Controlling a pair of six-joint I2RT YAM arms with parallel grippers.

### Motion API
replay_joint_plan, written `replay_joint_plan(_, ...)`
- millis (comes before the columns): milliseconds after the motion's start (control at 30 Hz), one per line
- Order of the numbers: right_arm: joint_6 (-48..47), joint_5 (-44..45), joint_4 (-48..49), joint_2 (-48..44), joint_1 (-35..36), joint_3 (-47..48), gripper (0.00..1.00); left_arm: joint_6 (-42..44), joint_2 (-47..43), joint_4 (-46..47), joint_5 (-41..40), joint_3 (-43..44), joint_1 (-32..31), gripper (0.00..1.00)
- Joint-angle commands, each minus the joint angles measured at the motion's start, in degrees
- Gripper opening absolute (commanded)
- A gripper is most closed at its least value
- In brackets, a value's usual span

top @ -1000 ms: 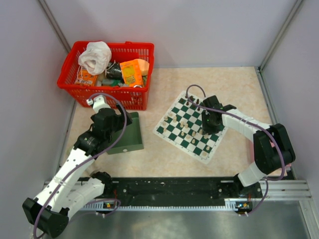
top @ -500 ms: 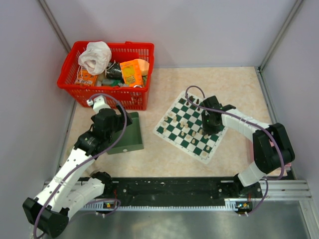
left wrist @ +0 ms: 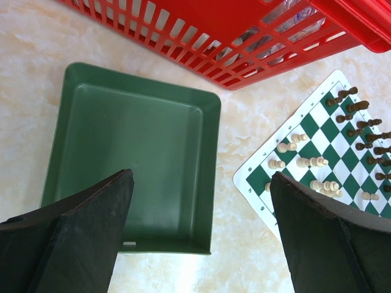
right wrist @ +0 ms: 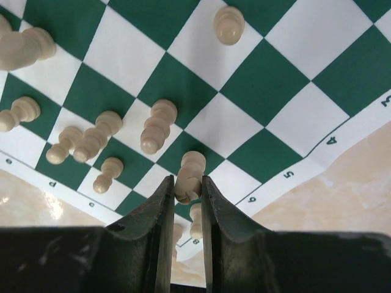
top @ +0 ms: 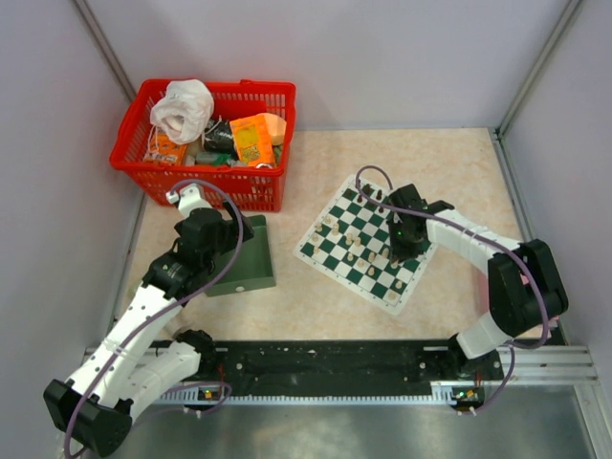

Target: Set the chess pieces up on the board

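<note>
Reading the right wrist view, we find the right end effector clamped on a cream-white chess piece, with both fingers pressed against its sides. The piece sits low over a dark green square in the second row in from the white border that carries the printed numerals. Other cream-white pieces are scattered over the neighbouring squares; they stand upright. In the top external view the board lies at an angle on the counter, to the right of centre, with the right arm reaching over its right half. We find the left end effector with its fingers spread fully apart and holding nothing, hovering above the green tray. The tray rests on the counter just in front of the red basket. The left wrist view shows the black pieces grouped along the far side of the board.
</note>
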Motion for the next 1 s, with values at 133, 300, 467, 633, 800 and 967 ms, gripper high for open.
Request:
replay_joint_plan(133,2.6,-2.9,-2.8,-8.9,3.6,-0.4,0.15,-0.2,-0.2,2.2,0.2,-0.1,0.4,0.99)
replay_joint_plan(300,4.8,-3.2,-2.6,-9.6,7.3,-1.8,0.15,0.1,0.6,2.8,1.0,0.6,0.3,0.99)
replay_joint_plan(467,7.0,-1.9,-2.3,-9.0,10.3,-3.7,0.15,-0.5,0.7,2.8,1.6,0.5,0.3,0.99)
replay_joint_plan(633,8.2,-1.5,-1.5,-8.7,12.0,-5.2,0.15,-0.6,0.0,3.1,1.8,0.0,0.4,0.99)
replay_joint_plan(800,8.6,-1.4,-1.6,-8.2,13.2,-5.7,0.15,-1.0,-0.2,3.1,1.9,-0.2,0.4,0.99)
replay_joint_plan(967,9.0,0.5,-1.4,-7.8,13.8,-6.5,0.15,-0.8,-0.2,3.0,1.8,-0.5,0.5,0.99)
